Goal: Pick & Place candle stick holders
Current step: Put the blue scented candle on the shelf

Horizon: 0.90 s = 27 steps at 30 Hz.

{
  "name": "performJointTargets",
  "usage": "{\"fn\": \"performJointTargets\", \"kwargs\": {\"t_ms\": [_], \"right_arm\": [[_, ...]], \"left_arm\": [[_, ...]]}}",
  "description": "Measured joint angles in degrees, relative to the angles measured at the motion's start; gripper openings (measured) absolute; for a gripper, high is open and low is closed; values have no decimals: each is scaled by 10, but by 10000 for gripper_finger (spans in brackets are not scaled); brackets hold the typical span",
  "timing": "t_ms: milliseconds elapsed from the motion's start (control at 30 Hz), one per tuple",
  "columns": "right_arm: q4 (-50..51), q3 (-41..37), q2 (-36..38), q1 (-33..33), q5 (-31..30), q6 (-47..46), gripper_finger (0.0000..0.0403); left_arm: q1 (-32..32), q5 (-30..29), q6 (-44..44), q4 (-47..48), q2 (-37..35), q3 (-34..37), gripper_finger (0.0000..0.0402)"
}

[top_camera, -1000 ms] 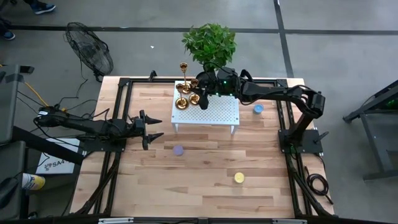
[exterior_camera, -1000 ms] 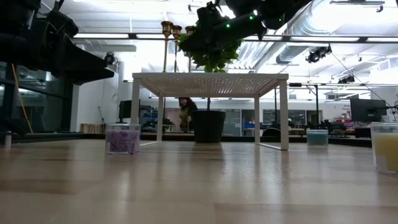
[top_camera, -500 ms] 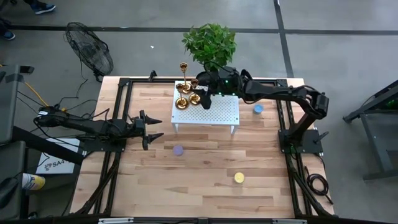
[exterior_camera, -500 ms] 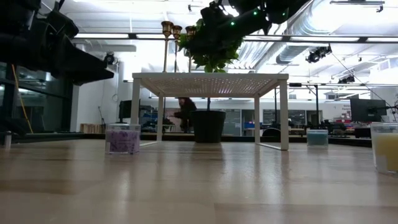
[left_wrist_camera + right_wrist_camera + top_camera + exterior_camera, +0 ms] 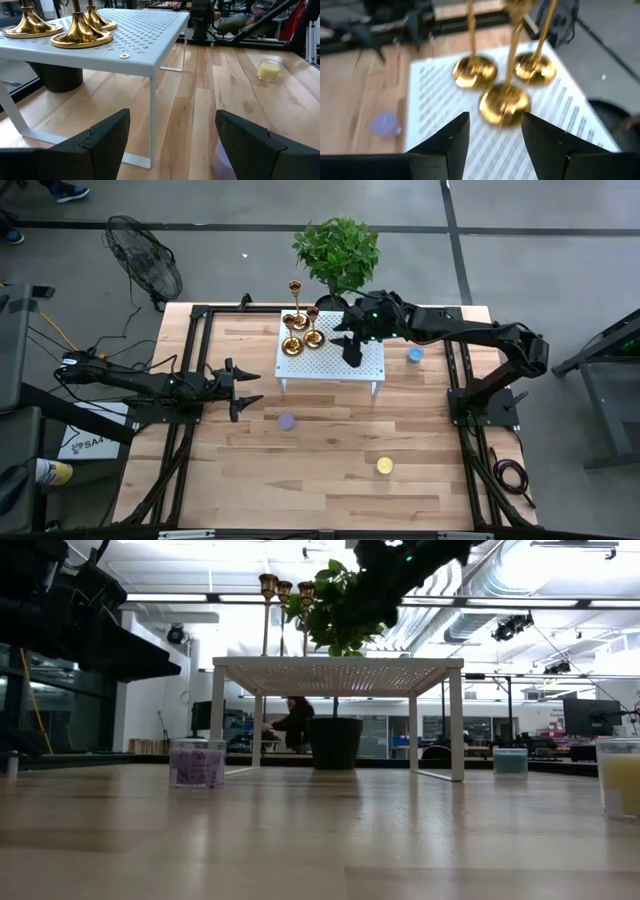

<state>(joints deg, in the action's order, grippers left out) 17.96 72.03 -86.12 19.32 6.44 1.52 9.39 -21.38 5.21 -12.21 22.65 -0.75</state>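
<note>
- Two fingers of the right gripper are spread apart and hold nothing; the gripper hangs above the white perforated rack, near its middle.
- Three candle stick holders stand upright on the rack just ahead of the right gripper, grouped at the rack's corner nearest the potted plant. Their round gold bases sit close together, apart from the fingers.
- Beside the right arm, off the rack, a blue candle rests on the wooden table.
- Left gripper: fingers spread, nothing between them, positioned low over the table, close to the rack and pointing toward it.
- Ahead of the left gripper, the rack's legs and the holder bases are visible; a purple candle lies just beside this gripper on the table.
- A yellow candle sits farther off, well apart from both grippers.
- A person is visible in the room beyond the table, in the low view.
</note>
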Motion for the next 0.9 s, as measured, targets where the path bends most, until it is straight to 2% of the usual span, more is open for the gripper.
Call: {"fn": "performJointTargets", "kwargs": {"t_ms": [133,400,733,900], "right_arm": [[99,0,35,-19,-28,0,173],[298,-15,122,-46,-173,-64,168],[282,-191,262,-42,-322,-237,150],[248,-266,289,-8,-346,-296,143]], "left_arm": [[0,0,0,1,0,0,291],[0,0,0,4,0,0,292],[0,-1,0,4,0,0,291],[0,-1,0,4,0,0,291]]}}
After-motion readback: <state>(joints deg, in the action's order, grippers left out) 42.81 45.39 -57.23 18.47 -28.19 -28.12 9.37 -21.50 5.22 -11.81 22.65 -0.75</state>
